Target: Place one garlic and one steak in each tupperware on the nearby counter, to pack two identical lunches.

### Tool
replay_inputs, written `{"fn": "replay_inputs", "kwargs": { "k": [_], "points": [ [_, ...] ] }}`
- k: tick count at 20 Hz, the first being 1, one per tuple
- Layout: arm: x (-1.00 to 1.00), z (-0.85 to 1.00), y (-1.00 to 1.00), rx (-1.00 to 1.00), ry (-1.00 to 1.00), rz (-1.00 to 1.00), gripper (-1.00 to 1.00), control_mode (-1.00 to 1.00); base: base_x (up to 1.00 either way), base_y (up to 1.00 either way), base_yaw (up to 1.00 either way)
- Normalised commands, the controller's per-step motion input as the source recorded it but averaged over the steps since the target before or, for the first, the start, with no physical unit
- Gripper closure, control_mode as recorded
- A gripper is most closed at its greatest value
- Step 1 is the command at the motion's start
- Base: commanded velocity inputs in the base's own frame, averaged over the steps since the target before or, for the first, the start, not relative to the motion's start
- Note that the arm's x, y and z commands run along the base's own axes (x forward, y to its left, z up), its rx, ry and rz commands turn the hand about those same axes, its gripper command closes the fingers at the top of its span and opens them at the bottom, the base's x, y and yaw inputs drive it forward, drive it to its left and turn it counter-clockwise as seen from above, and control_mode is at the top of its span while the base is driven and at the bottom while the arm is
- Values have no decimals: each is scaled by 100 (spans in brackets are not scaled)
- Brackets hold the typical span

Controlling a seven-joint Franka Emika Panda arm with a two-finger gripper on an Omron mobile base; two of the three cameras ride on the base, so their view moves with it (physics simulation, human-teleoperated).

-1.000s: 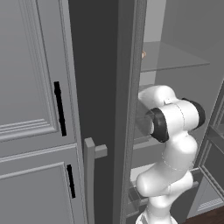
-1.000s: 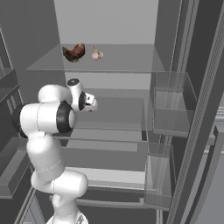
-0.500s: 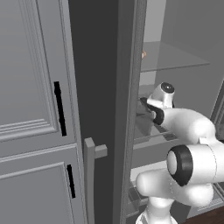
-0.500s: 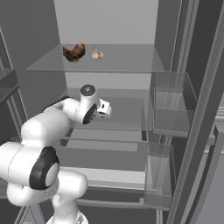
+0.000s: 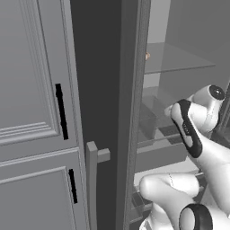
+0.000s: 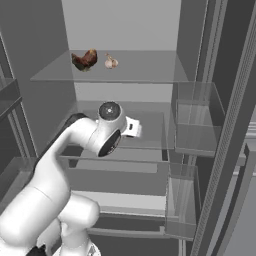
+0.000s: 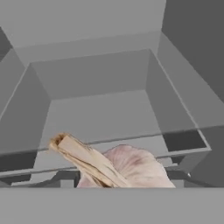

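Observation:
In the hand view a pale pinkish garlic [image 7: 131, 168] with a dry brown stem fills the space between my fingers, and my gripper [image 7: 120, 177] is shut on it. From the right base view my gripper [image 6: 134, 128] hangs over the middle glass shelf [image 6: 150, 145] inside an open fridge. On the top glass shelf [image 6: 145, 75] lie a dark brown-red steak [image 6: 85, 60] and, just to its right, a second garlic [image 6: 110, 62]. The tupperware and the counter are out of view.
Clear door bins [image 6: 197, 120] line the open fridge door on the right. The fridge's grey side wall and door edge [image 5: 132, 112] stand close to the left of my arm. Grey panelled cabinets with black handles [image 5: 60, 110] are further left.
My arm has swung from an upright, folded pose to a low, stretched one. The hand has moved a little right over the middle shelf, with the garlic still in it.

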Motion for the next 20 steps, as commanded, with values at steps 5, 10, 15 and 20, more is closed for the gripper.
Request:
{"fn": "replay_inputs", "kwargs": {
  "k": [5,10,15,20],
  "points": [
    [0,0,0,0,0,0,100,100,-100,-2,49],
    [0,0,0,0,0,0,100,100,-84,0,78],
    [0,0,0,0,0,0,100,100,-67,25,84],
    [0,0,0,0,0,0,100,100,-79,62,76]
  ]
}}
